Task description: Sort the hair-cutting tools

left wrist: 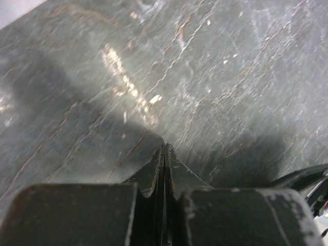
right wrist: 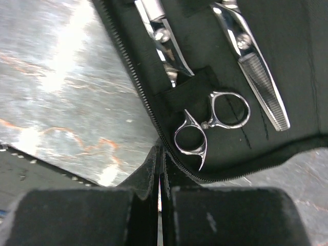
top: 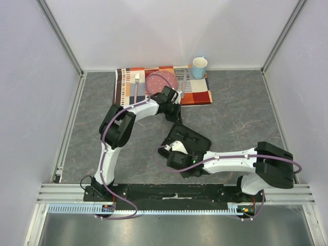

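Note:
A black zip case [top: 190,137] lies open in mid-table. In the right wrist view it holds silver scissors [right wrist: 205,130] with ring handles, their blades tucked under a black strap, and a second silver toothed blade [right wrist: 262,82] beside them. My right gripper [right wrist: 160,154] is shut and empty, with its tips at the case's zip edge [right wrist: 138,87]; it also shows in the top view [top: 177,148]. My left gripper [left wrist: 164,148] is shut and empty, low over bare grey table; in the top view [top: 175,117] it sits just beyond the case. No hair clips or comb are in view.
A striped placemat [top: 200,95] at the back holds a pink plate [top: 160,81], cutlery [top: 137,79] and a light blue mug [top: 199,66]. White walls enclose the table on three sides. A dark case edge [left wrist: 302,177] shows at the right of the left wrist view.

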Tool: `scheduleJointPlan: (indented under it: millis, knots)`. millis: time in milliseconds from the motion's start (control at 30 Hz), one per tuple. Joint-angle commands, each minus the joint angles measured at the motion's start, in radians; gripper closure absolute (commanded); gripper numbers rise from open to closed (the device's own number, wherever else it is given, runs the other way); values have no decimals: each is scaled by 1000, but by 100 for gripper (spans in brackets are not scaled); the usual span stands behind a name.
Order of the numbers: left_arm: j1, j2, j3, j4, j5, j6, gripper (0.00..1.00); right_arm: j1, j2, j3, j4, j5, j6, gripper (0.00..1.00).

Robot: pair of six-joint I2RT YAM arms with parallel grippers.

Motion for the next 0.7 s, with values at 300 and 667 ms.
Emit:
scheduleJointPlan:
  millis: [300, 667]
  knots:
    - [53, -269, -393, 10, -204, -58, 98, -171, -134, -30, -242, 193, 87, 100]
    - [47, -587, -847, 153, -234, -235, 98, -317, 10, 123, -200, 239, -39, 100]
